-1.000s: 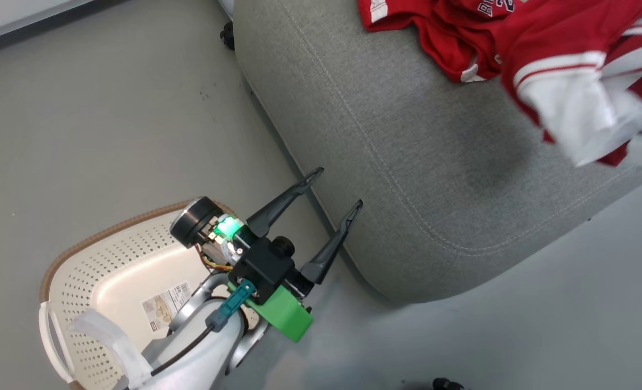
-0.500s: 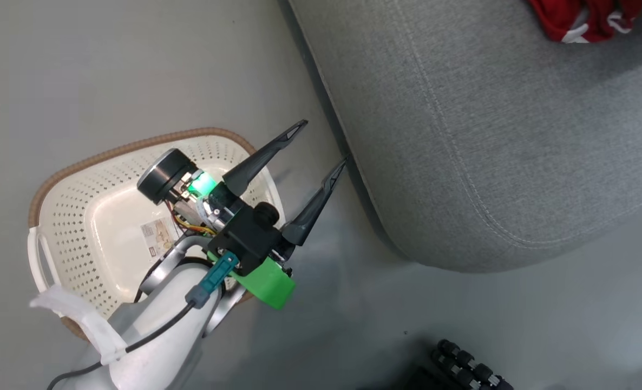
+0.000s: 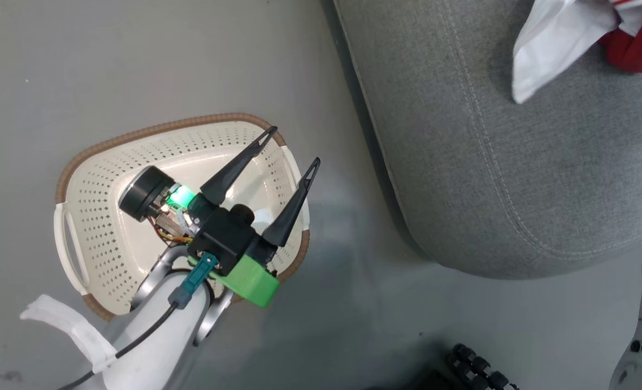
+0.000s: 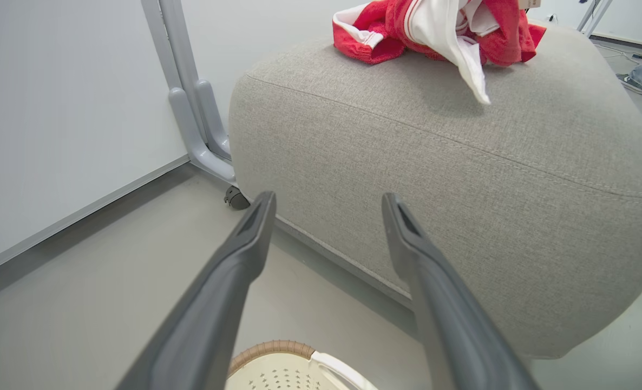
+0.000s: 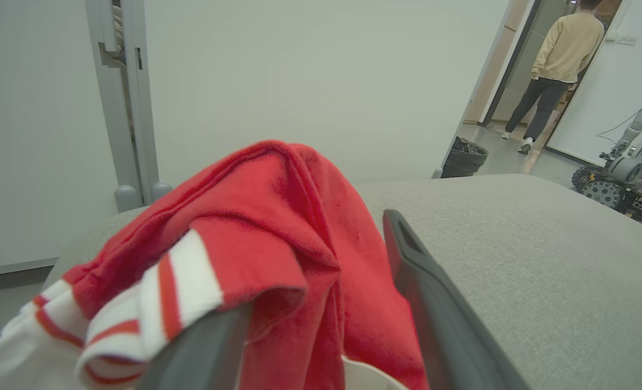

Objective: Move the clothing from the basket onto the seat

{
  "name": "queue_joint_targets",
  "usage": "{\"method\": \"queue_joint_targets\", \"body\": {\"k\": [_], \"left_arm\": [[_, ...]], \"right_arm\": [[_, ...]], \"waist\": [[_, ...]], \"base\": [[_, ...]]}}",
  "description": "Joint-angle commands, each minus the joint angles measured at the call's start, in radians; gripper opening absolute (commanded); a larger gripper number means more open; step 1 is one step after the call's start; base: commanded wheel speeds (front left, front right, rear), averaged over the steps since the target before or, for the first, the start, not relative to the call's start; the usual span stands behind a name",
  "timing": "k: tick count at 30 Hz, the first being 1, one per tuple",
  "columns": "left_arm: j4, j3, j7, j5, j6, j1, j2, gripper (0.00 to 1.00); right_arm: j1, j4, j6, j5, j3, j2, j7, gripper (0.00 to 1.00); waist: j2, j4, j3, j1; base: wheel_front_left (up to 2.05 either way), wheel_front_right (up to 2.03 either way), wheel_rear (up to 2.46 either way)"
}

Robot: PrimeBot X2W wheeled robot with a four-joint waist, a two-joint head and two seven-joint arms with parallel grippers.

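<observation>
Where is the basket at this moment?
In the head view the basket stands on the floor at the left, beside the grey seat, with the open left tool over it.

I see a person [image 5: 563,51] far off, back turned, a black bin [image 5: 463,158] near them, and a caster [image 4: 236,199] on the grey floor [image 4: 110,281].

the left gripper [image 3: 294,145], fingers [image 3: 229,176] spread wide, hangs above the cream basket [image 3: 99,184] on the grey floor [image 3: 137,54]; right of it, red-and-white clothing [image 3: 548,49] lies on the grey seat [image 3: 489,189].
</observation>
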Motion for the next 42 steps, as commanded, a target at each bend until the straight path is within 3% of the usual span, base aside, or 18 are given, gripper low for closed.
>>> {"method": "queue_joint_targets", "body": {"k": [1, 9, 13, 19, 28, 37, 42], "left_arm": [[0.013, 0.007, -0.01, -0.018, 0.01, 0.022, -0.009, 1.0], [0.075, 0.073, -0.03, -0.067, 0.058, 0.093, -0.06, 1.0], [0.07, 0.142, -0.03, -0.088, 0.086, 0.166, -0.103, 1.0], [0.06, 0.301, -0.029, -0.085, 0.169, 0.314, -0.176, 1.0], [0.011, 0.483, -0.029, -0.066, 0.12, 0.501, -0.225, 1.0], [-0.061, 0.541, -0.028, 0.007, 0.053, 0.631, -0.234, 1.0], [-0.057, 0.532, -0.028, -0.007, 0.048, 0.684, -0.234, 1.0]], "right_arm": [[0.042, -0.022, -0.001, 0.004, -0.029, 0.014, -0.001, 1.0], [0.292, -0.064, -0.001, 0.025, -0.015, 0.097, 0.0, 1.0], [0.41, -0.059, -0.001, 0.06, 0.09, 0.102, -0.001, 1.0], [0.559, -0.058, -0.001, 0.11, 0.291, 0.103, -0.001, 1.0], [0.67, -0.158, -0.001, 0.117, 0.443, 0.101, 0.0, 1.0], [0.782, -0.245, -0.001, 0.104, 0.494, 0.1, 0.0, 1.0], [0.834, -0.251, -0.001, 0.105, 0.509, 0.101, 0.0, 1.0]], "waist": [[-0.0001, 0.004, -0.066, -0.0002], [-0.0001, 0.051, -0.247, -0.0002], [-0.0001, 0.091, -0.347, -0.0002], [-0.0001, 0.15, -0.492, -0.0002], [-0.0001, 0.218, -0.636, -0.0002], [-0.0001, 0.23, -0.715, -0.0002], [-0.0001, 0.22, -0.74, -0.0002]], "base": [[0.0, 0.0, 0.0], [0.0, 0.0, 0.0], [0.0, 0.0, 0.0], [0.0, 0.0, 0.0], [0.0, 0.0, 0.0], [0.0, 0.0, 0.0], [0.0, 0.0, 0.0]]}}
